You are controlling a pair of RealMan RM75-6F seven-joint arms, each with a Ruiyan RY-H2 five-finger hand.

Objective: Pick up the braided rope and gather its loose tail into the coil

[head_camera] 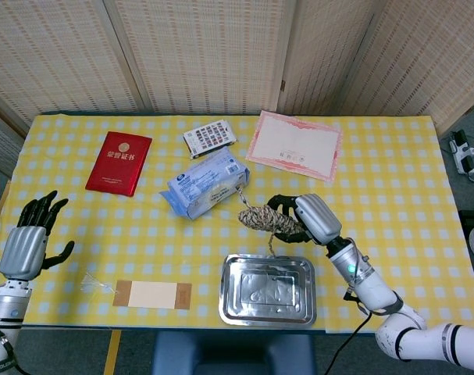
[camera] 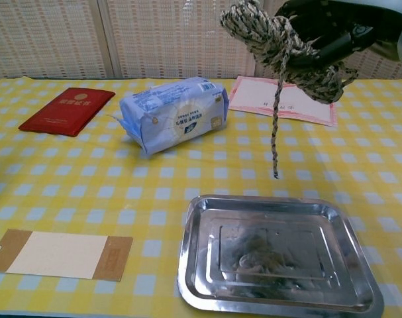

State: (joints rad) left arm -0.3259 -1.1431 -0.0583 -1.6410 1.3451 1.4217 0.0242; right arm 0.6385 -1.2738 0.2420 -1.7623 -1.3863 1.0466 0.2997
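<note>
My right hand [head_camera: 305, 219] [camera: 340, 30] grips the coiled braided rope [head_camera: 261, 221] [camera: 270, 36] and holds it in the air above the table. The rope is speckled beige and dark. Its loose tail [camera: 275, 142] [head_camera: 272, 244] hangs straight down from the coil, ending just above the far rim of the metal tray [head_camera: 303, 312] [camera: 204, 295]. My left hand [head_camera: 26, 244] is far off at the table's left edge, fingers spread, holding nothing; the chest view does not show it.
A blue-white wipes pack [head_camera: 205, 183] [camera: 174, 114] lies left of the rope. A red booklet [head_camera: 119, 162] [camera: 67, 110], a pink-bordered certificate [head_camera: 294, 145] [camera: 306, 103], a small patterned card [head_camera: 210, 137] and a brown-and-cream card [head_camera: 152, 294] [camera: 58, 254] also lie on the yellow checked cloth.
</note>
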